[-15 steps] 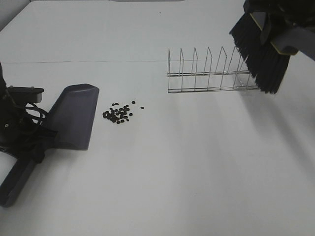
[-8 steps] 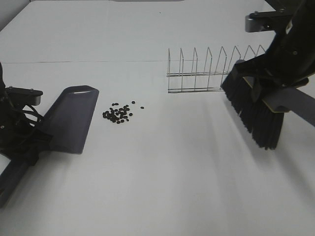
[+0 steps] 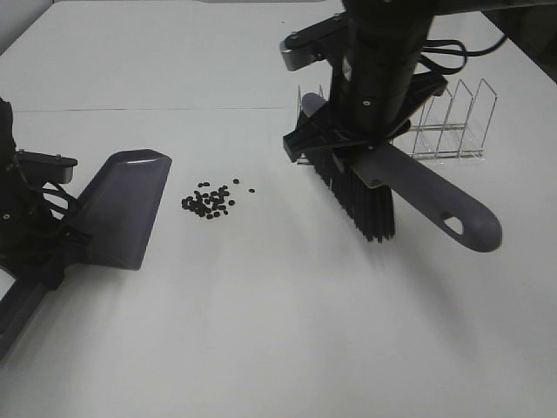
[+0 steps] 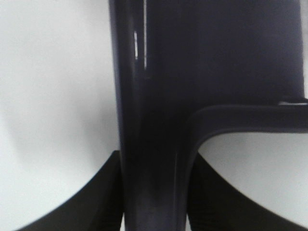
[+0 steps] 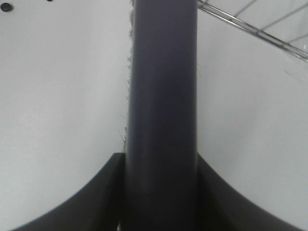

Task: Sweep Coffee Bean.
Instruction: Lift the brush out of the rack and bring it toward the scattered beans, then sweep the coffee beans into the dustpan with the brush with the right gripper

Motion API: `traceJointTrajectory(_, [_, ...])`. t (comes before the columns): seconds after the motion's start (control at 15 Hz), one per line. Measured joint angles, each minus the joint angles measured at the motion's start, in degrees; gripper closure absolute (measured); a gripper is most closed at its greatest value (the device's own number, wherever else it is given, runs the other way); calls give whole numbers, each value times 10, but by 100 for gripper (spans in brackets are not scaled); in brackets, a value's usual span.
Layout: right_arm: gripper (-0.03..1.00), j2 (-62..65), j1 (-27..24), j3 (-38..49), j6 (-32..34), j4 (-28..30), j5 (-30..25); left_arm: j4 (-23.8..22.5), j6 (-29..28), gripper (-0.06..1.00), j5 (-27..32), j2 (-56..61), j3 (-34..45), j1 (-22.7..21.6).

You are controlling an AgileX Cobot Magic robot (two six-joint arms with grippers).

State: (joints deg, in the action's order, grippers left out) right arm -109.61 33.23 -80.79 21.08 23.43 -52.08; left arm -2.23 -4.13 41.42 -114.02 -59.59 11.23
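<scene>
Exterior high view: on the far left, the black left arm (image 3: 30, 231) holds the dark dustpan (image 3: 126, 209). In the left wrist view, the left fingers (image 4: 91, 207) are closed tight around the dustpan handle (image 4: 149, 120). The pan sits low over the white desk (image 3: 261, 331), but I cannot tell if it touches. Its long edge is just beside the coffee beans (image 3: 209, 200).

The beans lie in a small loose pile on the desk, between the dustpan and the brush. A few sit a little apart on the pile's right side. None are in the pan yet, so no beans are swept up.

Next comes the brush (image 3: 365, 196), with its black bristles pointing down close to the desk. In the right wrist view, the right fingers (image 5: 82, 202) are closed tight around the brush handle (image 5: 163, 96).

I think the step now is getting the brush into place. The next move needs the bristles down on the desk on the right side of the beans, then a soft push left toward the pan. A hard push could scatter the beans.

Behind the brush stands a wire rack (image 3: 448, 122), and the right arm hides its middle. It is off the path to the beans. Nothing lies between the brush and the pile.
</scene>
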Motion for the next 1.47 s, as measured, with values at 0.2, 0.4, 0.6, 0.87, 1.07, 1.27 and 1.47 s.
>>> traceJointTrajectory(0.2, [61, -89, 15, -124, -57, -7, -62, -2, -2, 61, 6, -6, -23, 0])
traceJointTrajectory(0.4, [61, -167, 17, -231, -113, -7, -151, -5, -2, 61, 25, -19, -54, 15])
traceJointTrajectory(0.6, [61, -214, 17, -299, -128, -13, -176, -5, -4, 61, 49, -45, -83, 35])
traceJointTrajectory(0.87, [61, -265, 17, -373, -160, -48, -175, -6, -4, 61, 63, -58, -95, 41])
traceJointTrajectory(1.07, [61, -295, 17, -392, -176, -116, -156, -6, -4, 61, 64, -58, -95, 41])
traceJointTrajectory(1.27, [61, -307, 17, -403, -189, -186, -123, -6, -4, 61, 64, -58, -95, 41])
traceJointTrajectory(1.47, [61, -318, 17, -403, -190, -244, -76, -5, -4, 61, 64, -58, -95, 41])
